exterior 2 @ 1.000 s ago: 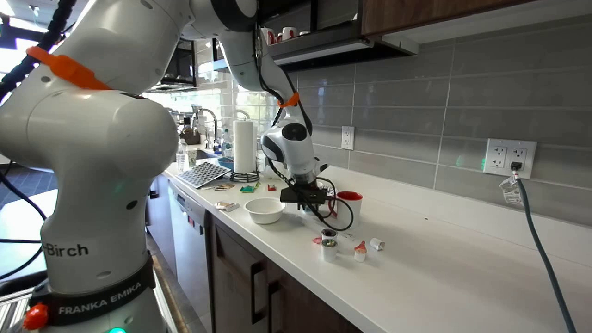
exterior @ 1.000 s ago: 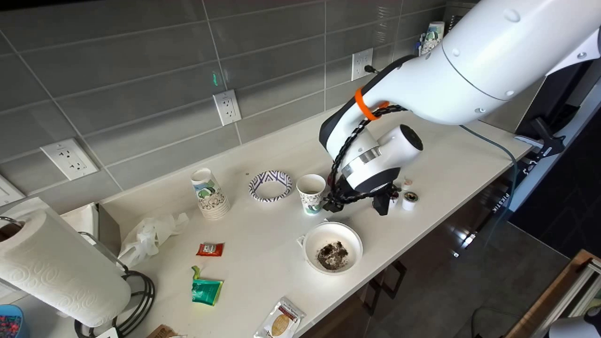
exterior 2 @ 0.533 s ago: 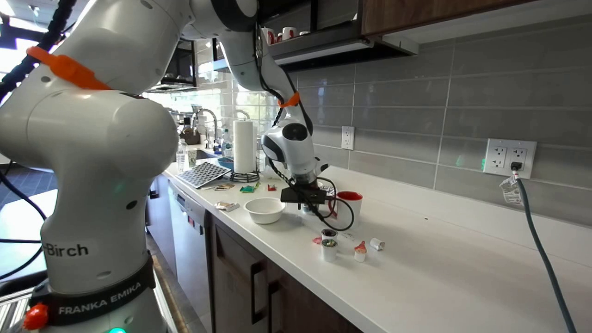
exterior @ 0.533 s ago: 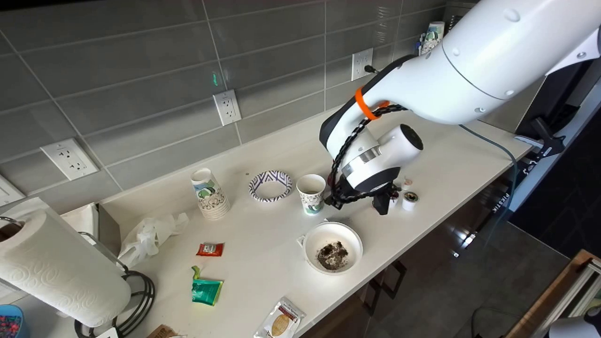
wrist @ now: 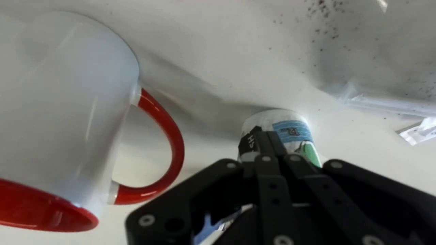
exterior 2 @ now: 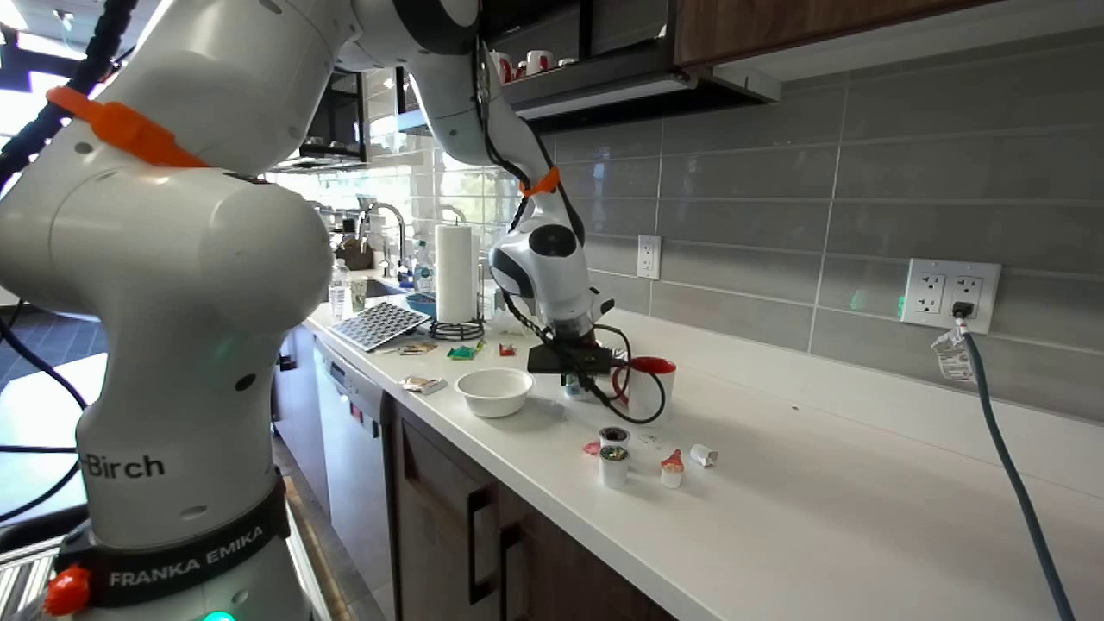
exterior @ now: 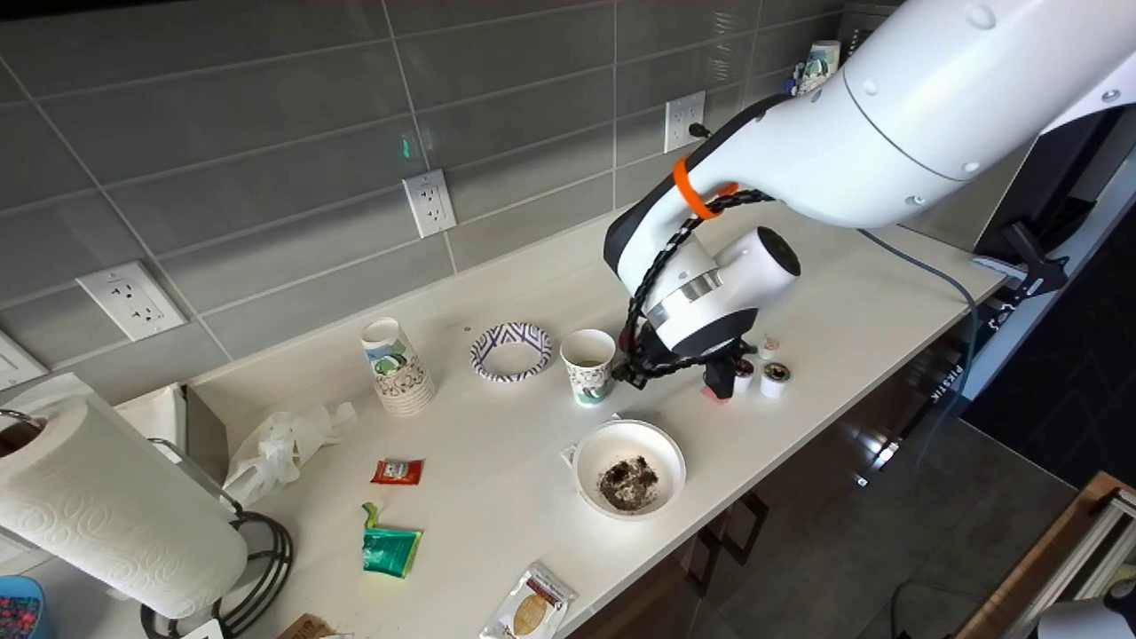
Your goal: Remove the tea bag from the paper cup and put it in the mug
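Note:
The paper cup (exterior: 587, 377), white with printed markings, stands upright on the counter. Its blue and green print shows in the wrist view (wrist: 293, 127), partly covered by my gripper (wrist: 267, 133). The jaws are shut, their fingertips together in front of the cup's side; from this angle I cannot tell whether they touch it. A small grey patch beside one finger is too unclear to name. The mug, white outside with a red inside and handle, fills the left of the wrist view (wrist: 64, 98) and stands close by in an exterior view (exterior 2: 653, 366). The tea bag is hidden or out of view.
A white bowl (exterior: 670, 461) with dark crumbs sits near the counter's front edge. Behind it are a patterned bowl (exterior: 484, 355) and a cup stack (exterior: 404, 377). Several small pods, one of them a dark-topped pod (exterior: 775, 380), stand beyond my gripper. A clear wrapper (wrist: 381, 103) lies near the paper cup.
My gripper has shut and the wrist has risen slightly, tilting a little; a reddish scrap beside the pods now shows more. The paper cup, mug and bowls stay where they were.

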{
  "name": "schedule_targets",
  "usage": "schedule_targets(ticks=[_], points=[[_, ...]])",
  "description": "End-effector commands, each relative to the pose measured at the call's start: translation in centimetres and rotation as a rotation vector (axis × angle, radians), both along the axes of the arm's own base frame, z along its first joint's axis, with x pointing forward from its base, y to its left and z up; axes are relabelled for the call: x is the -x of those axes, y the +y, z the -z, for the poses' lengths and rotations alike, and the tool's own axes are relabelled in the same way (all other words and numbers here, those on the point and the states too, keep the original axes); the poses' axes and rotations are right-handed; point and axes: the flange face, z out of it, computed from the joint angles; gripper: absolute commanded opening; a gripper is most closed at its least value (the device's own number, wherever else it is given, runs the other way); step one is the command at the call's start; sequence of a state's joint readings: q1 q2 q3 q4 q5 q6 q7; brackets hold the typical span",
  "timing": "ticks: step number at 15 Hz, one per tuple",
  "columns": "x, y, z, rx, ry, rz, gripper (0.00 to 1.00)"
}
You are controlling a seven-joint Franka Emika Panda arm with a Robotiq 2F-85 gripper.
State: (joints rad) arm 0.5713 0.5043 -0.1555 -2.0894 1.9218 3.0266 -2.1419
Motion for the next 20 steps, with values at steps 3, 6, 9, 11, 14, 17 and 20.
schedule_targets(ticks=[3,6,9,11,14,17,20], points=[[-0.1,-0.2,-2.9,0.050,-0.027,-0.056,0.00],[-0.1,-0.4,-4.2,0.075,-0.026,-0.095,0.00],[0.4,-0.9,-4.4,0.097,0.002,-0.122,0.00],[0.8,-1.3,-4.4,0.112,0.023,-0.129,0.00],[0.8,-1.6,-5.5,0.129,0.031,-0.147,0.00],[0.1,-1.6,-7.5,0.154,0.010,-0.182,0.00],[-0.7,-1.5,-9.3,0.177,0.006,-0.220,0.00]])
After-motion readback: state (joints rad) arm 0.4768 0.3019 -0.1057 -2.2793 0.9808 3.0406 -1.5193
